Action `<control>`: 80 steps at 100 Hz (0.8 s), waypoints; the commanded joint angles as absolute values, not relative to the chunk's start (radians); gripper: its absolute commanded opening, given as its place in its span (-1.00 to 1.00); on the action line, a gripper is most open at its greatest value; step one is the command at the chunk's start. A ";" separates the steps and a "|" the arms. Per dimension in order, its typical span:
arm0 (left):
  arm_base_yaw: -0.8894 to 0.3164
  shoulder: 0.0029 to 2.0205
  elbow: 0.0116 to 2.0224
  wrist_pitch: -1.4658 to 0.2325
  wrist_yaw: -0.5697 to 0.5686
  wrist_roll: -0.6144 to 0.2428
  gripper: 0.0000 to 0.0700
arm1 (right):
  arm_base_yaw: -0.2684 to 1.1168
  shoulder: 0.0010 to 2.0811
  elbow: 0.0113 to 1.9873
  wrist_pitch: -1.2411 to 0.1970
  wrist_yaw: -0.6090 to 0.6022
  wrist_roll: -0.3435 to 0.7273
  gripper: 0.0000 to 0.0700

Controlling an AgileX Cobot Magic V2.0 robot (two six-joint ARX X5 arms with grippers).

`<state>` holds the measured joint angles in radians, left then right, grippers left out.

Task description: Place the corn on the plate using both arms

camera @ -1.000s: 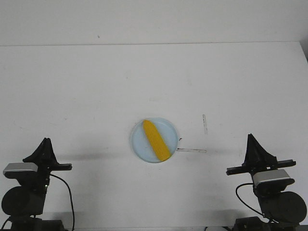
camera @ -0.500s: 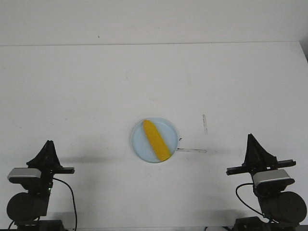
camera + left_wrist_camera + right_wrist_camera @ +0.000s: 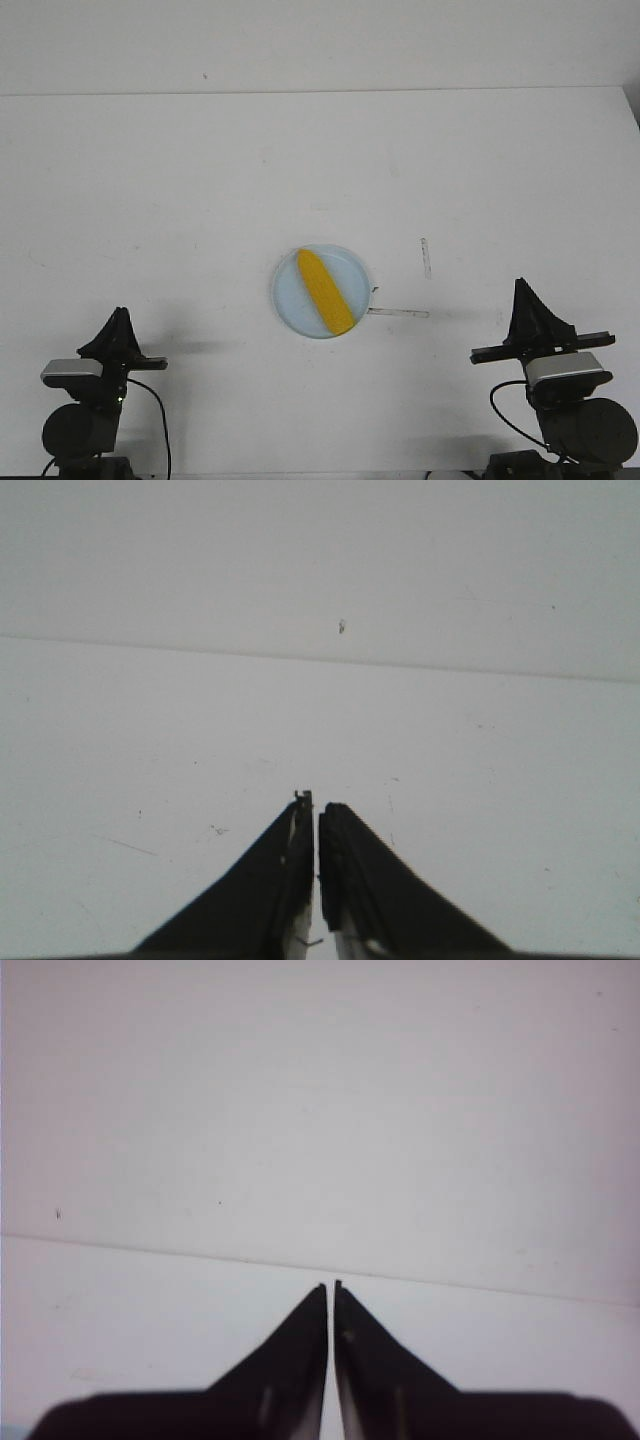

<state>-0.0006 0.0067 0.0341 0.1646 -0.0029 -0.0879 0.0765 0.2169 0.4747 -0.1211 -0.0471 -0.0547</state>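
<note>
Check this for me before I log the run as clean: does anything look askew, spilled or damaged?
Nothing stands out. The corn lies diagonally inside the plate, whole. Both arms sit apart from it, the left tool and right tool shut and empty. Only faint marks show on the table right of the plate.

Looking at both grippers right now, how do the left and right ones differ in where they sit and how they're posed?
In the front view, the left gripper sits lower and nearer the frame's bottom edge than the right gripper. The left also looks smaller and squatter, while the right stands taller. Both are shut and hold nothing, and both are well clear of the plate, where the corn already lies.
</note>
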 commanded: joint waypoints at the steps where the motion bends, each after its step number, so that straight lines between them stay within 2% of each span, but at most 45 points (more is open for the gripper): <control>1: 0.000 0.003 0.013 0.158 -0.005 -0.099 -1.00 | 0.076 0.215 0.475 -0.107 -0.046 -0.057 -0.96; 80: 0.000 0.003 0.014 0.158 -0.008 -0.099 -1.00 | 0.076 0.215 0.475 -0.105 -0.046 -0.057 -0.96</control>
